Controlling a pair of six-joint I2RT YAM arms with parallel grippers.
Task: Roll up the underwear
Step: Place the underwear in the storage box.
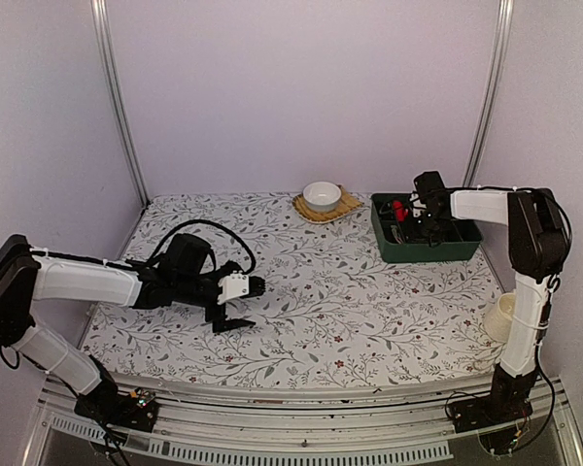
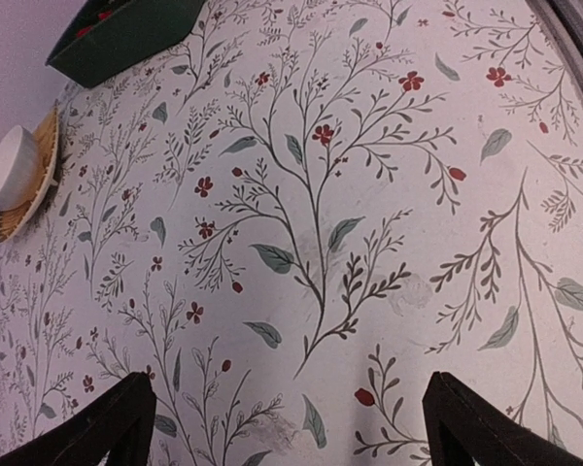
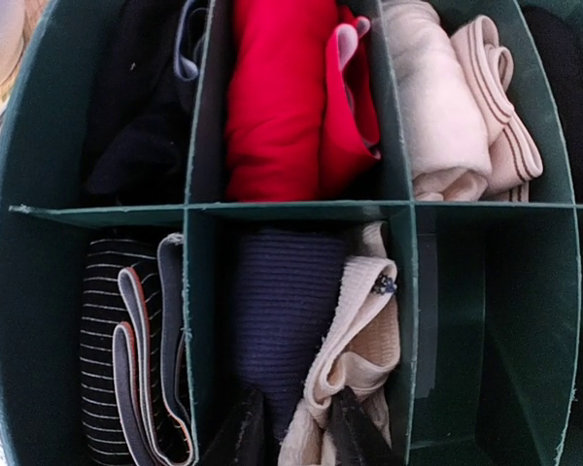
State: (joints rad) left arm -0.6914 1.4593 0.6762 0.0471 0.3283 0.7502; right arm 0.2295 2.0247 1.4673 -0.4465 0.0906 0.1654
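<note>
A dark navy ribbed underwear roll [image 3: 282,311] stands in the near middle compartment of the green divided box [image 3: 301,207], squeezed beside a cream ribbed garment [image 3: 364,330]. A black underwear [image 3: 141,107] fills the far-left compartment. My right gripper [image 3: 296,427] reaches down into that middle compartment. Its fingers stand slightly apart with navy and cream cloth filling the gap, and whether they press on it is unclear. From above, the right gripper [image 1: 429,233] is inside the box [image 1: 428,254]. My left gripper [image 1: 251,304] [image 2: 290,388] hovers wide open over bare floral tablecloth, holding nothing.
Other compartments hold a red roll [image 3: 282,97], a cream roll [image 3: 457,107] and a striped roll [image 3: 126,349]; the right-hand near compartment [image 3: 486,330] is bare. A white bowl [image 1: 322,195] [image 2: 10,165] sits on a woven mat [image 1: 345,207] at the back. A cream object [image 1: 500,317] stands at the right edge.
</note>
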